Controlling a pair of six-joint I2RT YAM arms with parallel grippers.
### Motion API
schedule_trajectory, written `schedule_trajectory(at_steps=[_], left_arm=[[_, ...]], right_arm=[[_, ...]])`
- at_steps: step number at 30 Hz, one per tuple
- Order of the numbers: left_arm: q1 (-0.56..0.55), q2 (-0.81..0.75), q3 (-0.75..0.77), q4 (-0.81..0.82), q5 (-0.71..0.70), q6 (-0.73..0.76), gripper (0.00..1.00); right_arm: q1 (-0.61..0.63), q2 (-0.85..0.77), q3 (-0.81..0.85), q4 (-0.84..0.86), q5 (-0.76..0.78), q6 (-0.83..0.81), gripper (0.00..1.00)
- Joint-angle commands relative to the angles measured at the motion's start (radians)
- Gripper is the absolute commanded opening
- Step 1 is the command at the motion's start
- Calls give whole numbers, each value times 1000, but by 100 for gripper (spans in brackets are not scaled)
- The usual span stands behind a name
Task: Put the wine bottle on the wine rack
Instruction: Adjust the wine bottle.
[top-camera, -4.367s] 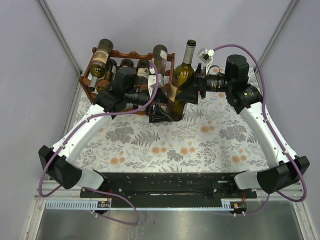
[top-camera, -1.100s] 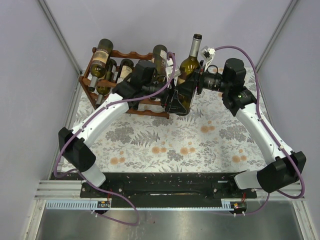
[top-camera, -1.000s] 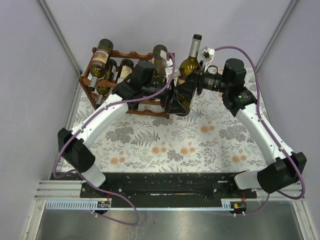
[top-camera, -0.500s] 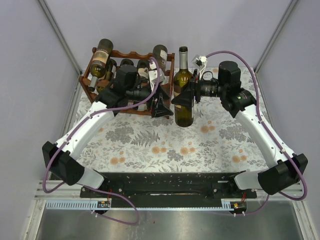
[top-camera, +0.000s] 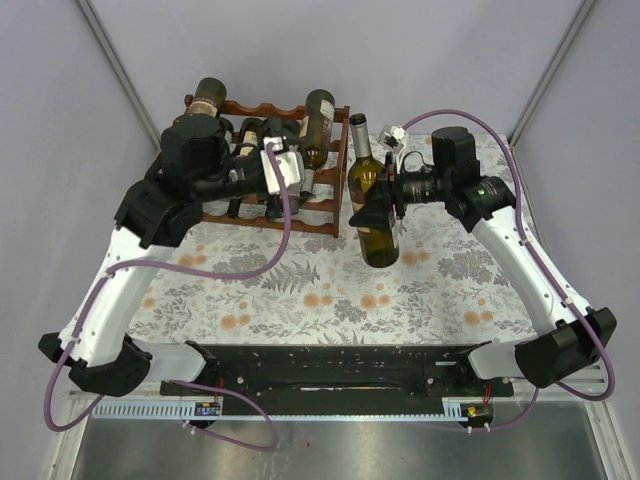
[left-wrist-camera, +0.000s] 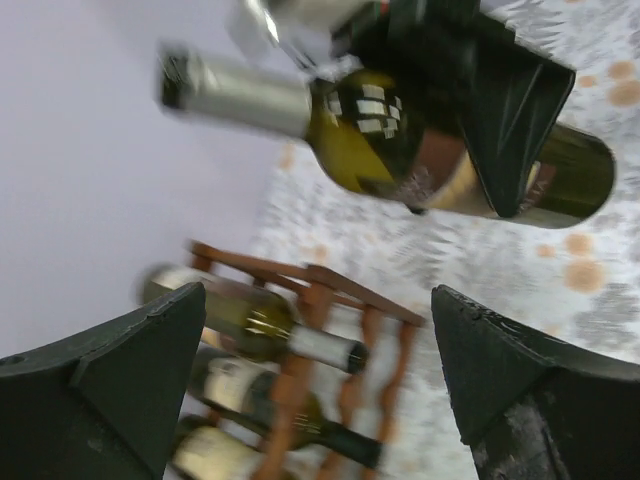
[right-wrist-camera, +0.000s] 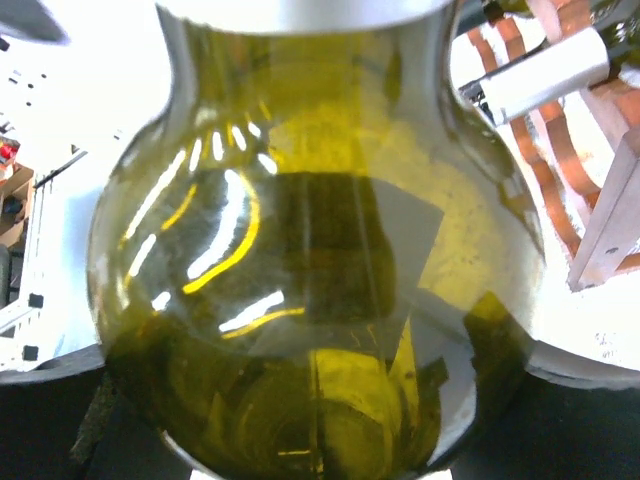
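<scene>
Wine bottle (top-camera: 381, 246): clamped round body by right gripper (top-camera: 372, 208), tilted, neck above fingers, base below. Wine rack (top-camera: 255, 106): just left of that gripper, loaded with racked bottles (top-camera: 318, 112). Left gripper (left-wrist-camera: 318, 395): spread wide, holding nothing; rack and clamped bottle ahead of its fingertips.

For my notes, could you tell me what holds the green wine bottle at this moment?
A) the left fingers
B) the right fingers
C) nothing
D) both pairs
B: the right fingers clamp the wine bottle around its body, while the left fingers stand open and empty.
</scene>
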Motion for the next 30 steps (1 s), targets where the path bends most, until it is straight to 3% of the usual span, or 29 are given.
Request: schedule_trajectory(at_steps=[1,6,14,20,30], left_arm=[[-127,22,163,-205,-207,458,99],[-237,119,298,-346,-388,756,99],[-342,191,313,-323,-528,1094,99],[-369,219,292,-253,-588,1229,99],[-373,231,264,-219,-622,1324,95]], right_arm=[[10,-15,61,-65,-57,-99,0],[27,-17,34,-94,-67,-119,0],[55,5,41,-139,-100,-133,0],[59,6,34,-151,-109,-144,0],[59,6,41,-183,-120,-171,0]])
